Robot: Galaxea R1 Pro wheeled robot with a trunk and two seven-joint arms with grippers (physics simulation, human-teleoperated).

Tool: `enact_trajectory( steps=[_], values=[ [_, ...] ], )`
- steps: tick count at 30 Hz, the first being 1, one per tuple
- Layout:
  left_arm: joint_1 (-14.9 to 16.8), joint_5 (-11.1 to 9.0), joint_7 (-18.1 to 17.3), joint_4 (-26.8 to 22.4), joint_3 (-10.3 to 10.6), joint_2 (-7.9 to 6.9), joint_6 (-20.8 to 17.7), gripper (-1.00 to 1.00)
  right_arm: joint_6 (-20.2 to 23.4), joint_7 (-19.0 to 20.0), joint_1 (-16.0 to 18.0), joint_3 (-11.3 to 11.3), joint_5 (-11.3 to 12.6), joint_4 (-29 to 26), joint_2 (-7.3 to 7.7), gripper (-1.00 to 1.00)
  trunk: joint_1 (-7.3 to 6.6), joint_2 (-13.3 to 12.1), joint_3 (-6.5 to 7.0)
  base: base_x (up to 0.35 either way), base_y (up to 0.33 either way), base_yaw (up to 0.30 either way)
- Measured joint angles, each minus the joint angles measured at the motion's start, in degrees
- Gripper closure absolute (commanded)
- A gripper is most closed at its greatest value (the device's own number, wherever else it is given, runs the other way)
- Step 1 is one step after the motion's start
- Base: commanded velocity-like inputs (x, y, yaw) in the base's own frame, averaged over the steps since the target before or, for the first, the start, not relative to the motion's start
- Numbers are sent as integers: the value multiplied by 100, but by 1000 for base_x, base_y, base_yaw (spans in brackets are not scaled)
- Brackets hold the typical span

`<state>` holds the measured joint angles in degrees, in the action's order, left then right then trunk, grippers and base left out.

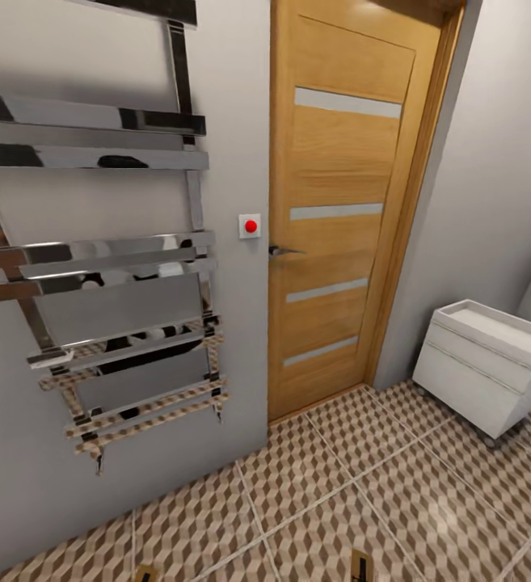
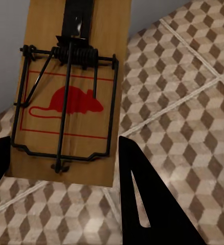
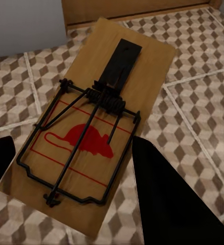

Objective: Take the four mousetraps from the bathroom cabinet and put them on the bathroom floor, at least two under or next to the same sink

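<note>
Each gripper [image 2: 61, 168] [image 3: 71, 168] was clamped on a flat brown wooden mousetrap [image 2: 66, 102] [image 3: 91, 138] above the cube-patterned tile floor [image 1: 394, 485] — I figured I should swing toward the sink first, then lower both flat.

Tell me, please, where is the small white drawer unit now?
In the head view, the white drawer unit stands on the patterned floor at the right, against the grey wall and right of the wooden door.

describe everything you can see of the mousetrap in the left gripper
The mousetrap is a flat rectangular board of light brown wood with a red mouse outline printed inside a red frame. A dark wire bar and coiled spring cross it, and a black plate runs along its far end. It sits between the left gripper's dark fingers, above the cube-patterned floor tiles.
</note>
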<state>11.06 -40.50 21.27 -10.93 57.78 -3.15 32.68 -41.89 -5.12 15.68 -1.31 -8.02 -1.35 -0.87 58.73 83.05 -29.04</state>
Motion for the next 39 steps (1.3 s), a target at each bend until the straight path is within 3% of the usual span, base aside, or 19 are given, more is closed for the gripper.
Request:
enact_trajectory(
  steps=[39],
  values=[
    [0,0,0,0,3,1,1,100,0,0,0,1,2,6,-2,100,0,0,0,0,0,-249]
  ],
)
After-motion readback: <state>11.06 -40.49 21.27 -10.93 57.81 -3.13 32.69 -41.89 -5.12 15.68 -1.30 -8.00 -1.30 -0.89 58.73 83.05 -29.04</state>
